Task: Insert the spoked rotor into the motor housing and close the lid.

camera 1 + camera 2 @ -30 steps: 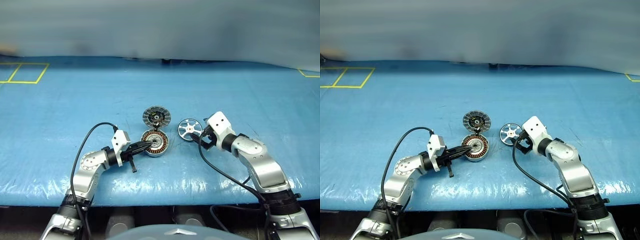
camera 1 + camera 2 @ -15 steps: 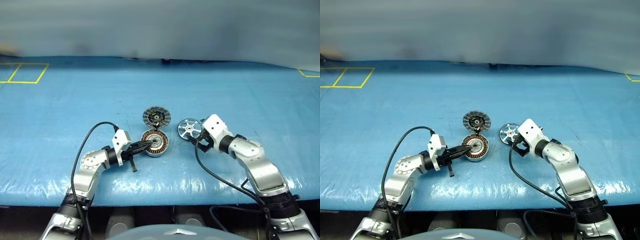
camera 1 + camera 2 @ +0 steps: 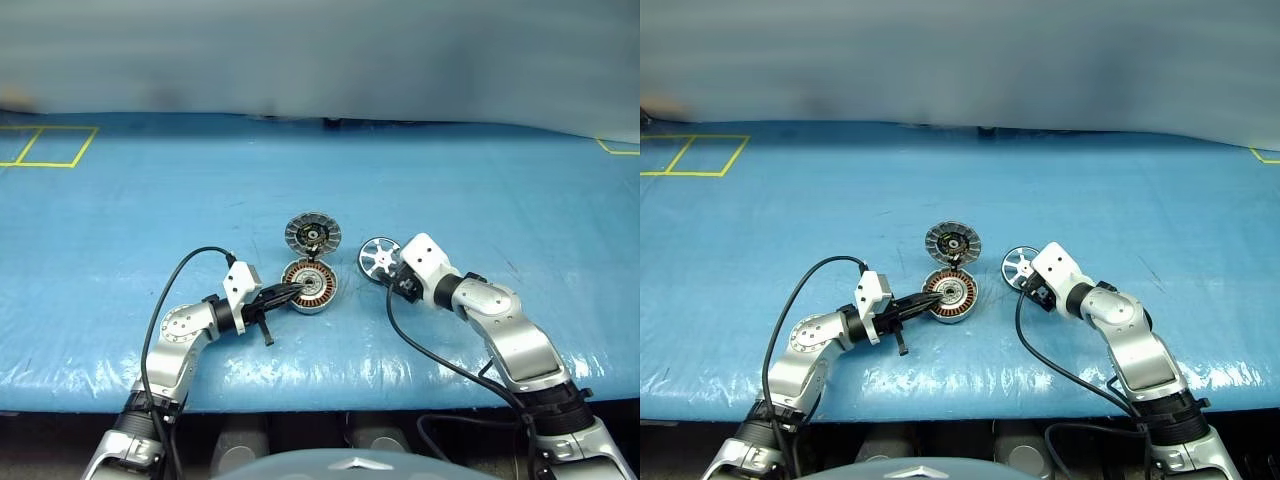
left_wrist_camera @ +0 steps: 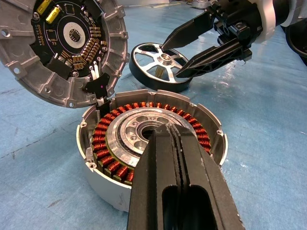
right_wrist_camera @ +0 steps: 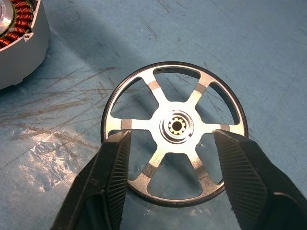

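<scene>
Two fingers of the right claw (image 5: 170,184) are straddling the spoked rotor (image 5: 175,127), open; centring before squeezing seems wise, while the closed left claw (image 4: 175,158) is resting on the motor housing (image 4: 148,143).

Right hand (image 4: 180,56) nearer spoked rotor (image 5: 173,132)

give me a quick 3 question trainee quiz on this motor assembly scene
1. True or false: the lid is shut over the motor housing.
2. Which gripper straddles the spoked rotor? A left gripper B right gripper
3. Fill in: the rotor lies on the blue ____.

Key: 1 false, the lid lies open. 2 B, fingers either side of the rim, not yet clamped. 3 table cover.
</scene>
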Motion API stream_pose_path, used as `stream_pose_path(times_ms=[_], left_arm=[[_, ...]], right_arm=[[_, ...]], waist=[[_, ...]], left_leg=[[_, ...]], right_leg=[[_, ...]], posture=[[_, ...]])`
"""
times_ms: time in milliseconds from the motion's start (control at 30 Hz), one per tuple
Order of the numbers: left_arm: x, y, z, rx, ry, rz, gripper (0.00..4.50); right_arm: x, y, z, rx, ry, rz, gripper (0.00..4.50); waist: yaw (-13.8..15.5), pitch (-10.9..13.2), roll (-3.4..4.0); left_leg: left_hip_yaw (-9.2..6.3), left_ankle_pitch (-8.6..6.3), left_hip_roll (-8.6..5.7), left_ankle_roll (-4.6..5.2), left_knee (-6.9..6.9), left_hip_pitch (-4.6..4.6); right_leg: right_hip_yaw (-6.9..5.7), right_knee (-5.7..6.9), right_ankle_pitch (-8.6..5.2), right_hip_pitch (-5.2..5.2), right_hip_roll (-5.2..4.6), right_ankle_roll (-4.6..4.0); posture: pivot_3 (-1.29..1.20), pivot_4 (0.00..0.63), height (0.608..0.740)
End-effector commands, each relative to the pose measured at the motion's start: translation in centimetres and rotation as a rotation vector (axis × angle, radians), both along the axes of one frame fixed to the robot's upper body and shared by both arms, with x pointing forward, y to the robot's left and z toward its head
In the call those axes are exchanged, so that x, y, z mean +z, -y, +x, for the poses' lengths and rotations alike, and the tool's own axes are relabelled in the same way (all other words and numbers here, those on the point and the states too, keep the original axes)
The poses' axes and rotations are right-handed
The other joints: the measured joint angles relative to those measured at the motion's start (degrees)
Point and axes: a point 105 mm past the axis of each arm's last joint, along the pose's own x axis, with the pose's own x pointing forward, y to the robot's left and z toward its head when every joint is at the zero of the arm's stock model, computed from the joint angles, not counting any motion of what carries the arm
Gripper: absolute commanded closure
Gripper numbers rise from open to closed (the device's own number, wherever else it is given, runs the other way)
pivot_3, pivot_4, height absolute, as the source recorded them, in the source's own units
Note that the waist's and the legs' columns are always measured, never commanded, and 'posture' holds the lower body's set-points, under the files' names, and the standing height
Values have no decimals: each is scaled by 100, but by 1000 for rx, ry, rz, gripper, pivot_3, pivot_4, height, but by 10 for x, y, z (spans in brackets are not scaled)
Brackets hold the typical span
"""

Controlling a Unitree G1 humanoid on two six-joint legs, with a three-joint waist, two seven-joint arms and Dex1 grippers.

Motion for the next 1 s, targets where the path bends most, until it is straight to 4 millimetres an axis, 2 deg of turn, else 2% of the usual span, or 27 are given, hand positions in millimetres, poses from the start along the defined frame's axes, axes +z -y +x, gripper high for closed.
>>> stream_pose_path(times_ms=[33,100,133,667,1000], left_arm=[[5,-2,1,10,32,2,4500],[5,-2,1,10,31,2,4500],[5,-2,1,10,31,2,4500],[4,-4,0,13,27,6,4500],[2,-4,-1,10,22,14,4500]], right_arm=[[11,-2,3,8,45,-3,2871],[11,-2,3,8,44,-2,3578],[10,-2,3,10,40,-3,3786],[-1,-2,2,4,-16,17,3786],[3,5,7,-44,11,18,3786]], waist=[[0,0,0],[-3,0,0],[-2,0,0],[-13,0,0],[-14,0,0]], left_leg=[[0,0,0,0,0,0],[0,0,0,0,0,1],[0,0,0,0,0,1],[0,0,0,0,0,5],[1,0,0,0,1,6]], right_leg=[[0,0,0,0,0,0],[0,0,0,0,0,0],[0,0,0,0,0,0],[0,1,0,3,0,-1],[1,1,-1,5,0,-2]], posture=[[0,150,740],[0,150,740],[0,150,740],[0,150,740],[0,150,740]])
